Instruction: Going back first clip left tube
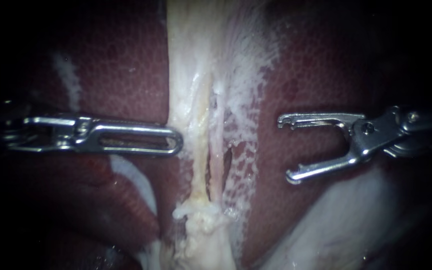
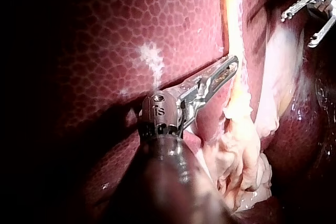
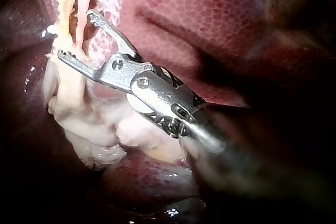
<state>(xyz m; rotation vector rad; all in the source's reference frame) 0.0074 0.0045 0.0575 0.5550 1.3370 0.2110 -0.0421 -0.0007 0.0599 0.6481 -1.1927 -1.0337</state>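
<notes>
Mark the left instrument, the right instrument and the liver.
left instrument [image 1: 177,142], endoscope view, tip of its shut jaws.
right instrument [image 1: 286,149], endoscope view, midway between its open jaw tips.
liver [image 1: 121,65], endoscope view, bare mottled surface.

Liver [image 1: 126,65] showing dark red, honeycomb-mottled. Left tube [image 1: 201,155] glowing cream-yellow, right tube [image 1: 217,150] looking pale pink. Lacy film [image 1: 248,85] showing white. Left instrument [image 1: 177,142], right instrument [image 1: 287,148] gleaming silver.

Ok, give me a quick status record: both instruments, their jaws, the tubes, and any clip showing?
left instrument: jaws shut, empty, tip at the edge of the pale tissue by the left tube
right instrument: jaws open, empty, over the liver, apart from both tubes
right tube: bare, alongside the left tube
clip: none visible on either tube or in either jaws
</notes>
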